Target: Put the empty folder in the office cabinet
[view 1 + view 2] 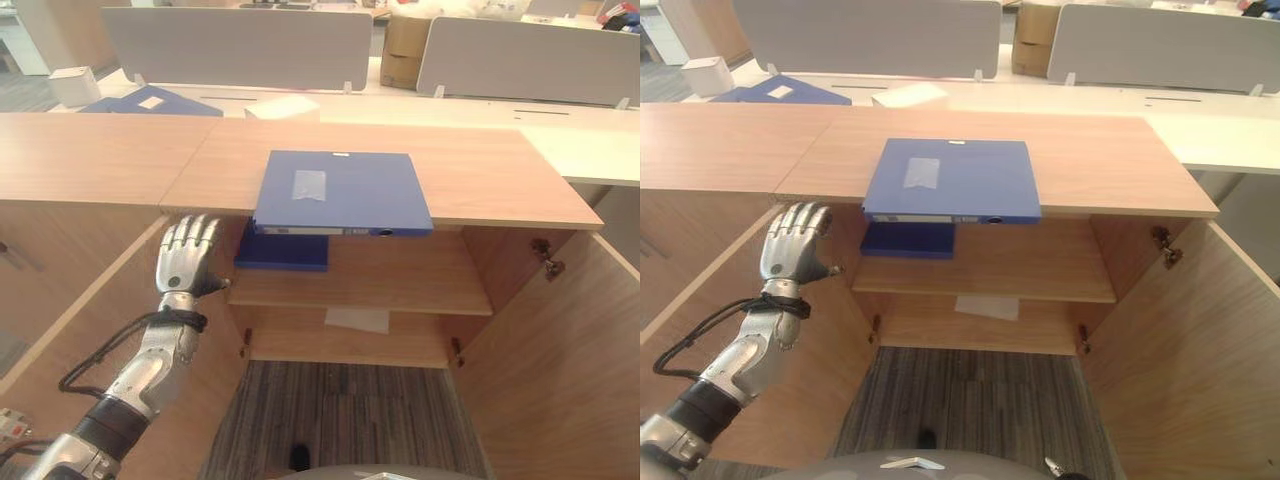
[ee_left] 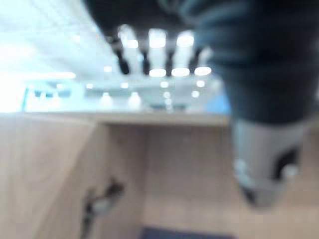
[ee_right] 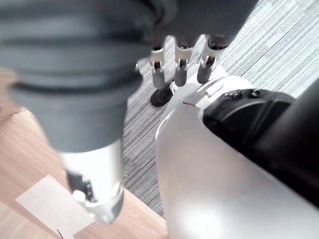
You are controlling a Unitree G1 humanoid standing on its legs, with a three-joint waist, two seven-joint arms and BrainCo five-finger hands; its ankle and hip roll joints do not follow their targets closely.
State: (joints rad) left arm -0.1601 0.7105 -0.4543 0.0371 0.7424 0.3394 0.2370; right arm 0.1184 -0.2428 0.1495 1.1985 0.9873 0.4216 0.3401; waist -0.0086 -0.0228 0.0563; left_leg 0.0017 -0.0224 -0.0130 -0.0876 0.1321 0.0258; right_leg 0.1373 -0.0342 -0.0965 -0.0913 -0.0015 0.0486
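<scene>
A blue folder (image 1: 340,192) lies flat on the wooden top of the office cabinet (image 1: 480,170), and its near edge overhangs the front. A second blue folder (image 1: 282,252) lies on the upper shelf (image 1: 410,285) inside, at the left. My left hand (image 1: 185,255) is raised beside the open left door, left of both folders and touching neither. Its fingers (image 2: 144,55) are straight and empty, so it is open. My right hand (image 3: 179,64) hangs low over the carpet with relaxed fingers and holds nothing.
Both cabinet doors stand open, the left door (image 1: 90,330) and the right door (image 1: 560,360). A white sheet (image 1: 357,319) lies on the lower shelf. On the desk behind are another blue folder (image 1: 150,102), a white box (image 1: 75,85), grey partitions (image 1: 235,45) and a cardboard box (image 1: 405,50).
</scene>
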